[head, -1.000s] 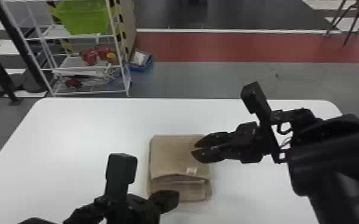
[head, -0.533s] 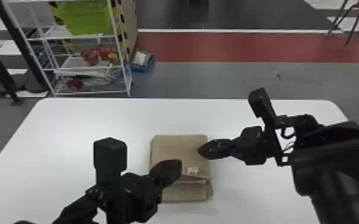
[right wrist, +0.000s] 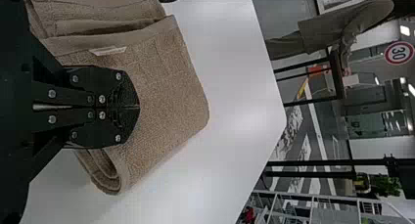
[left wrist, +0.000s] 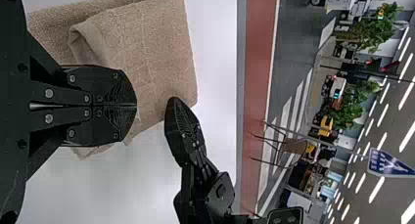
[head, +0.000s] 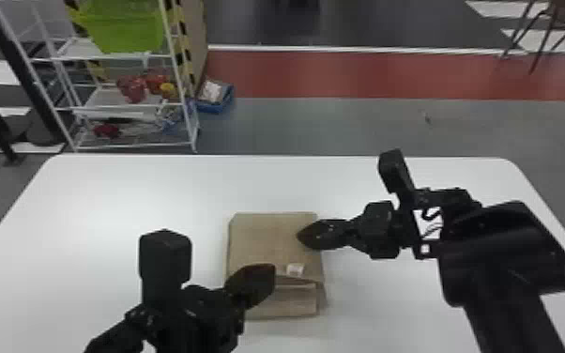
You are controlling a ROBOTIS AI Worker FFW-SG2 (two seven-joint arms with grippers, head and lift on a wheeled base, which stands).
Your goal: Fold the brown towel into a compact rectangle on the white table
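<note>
And here we are, the folded brown terry towel lying in the lower middle of the frame, flat on the smooth white counter! It's a layered, roughly rectangular bundle, a small white label showing near its lower right, and the under layers peeking out past the top fold at the lower edge.

Look at the left black end effector, over the towel's lower left: clenched, fingers together, nothing between them! Across at the towel's upper right, the right black end effector is clenched too, its fingers empty. Whether either tip touches the cloth, I can't tell. Upper left, a bright green plastic bin on a white wire rack!
</note>
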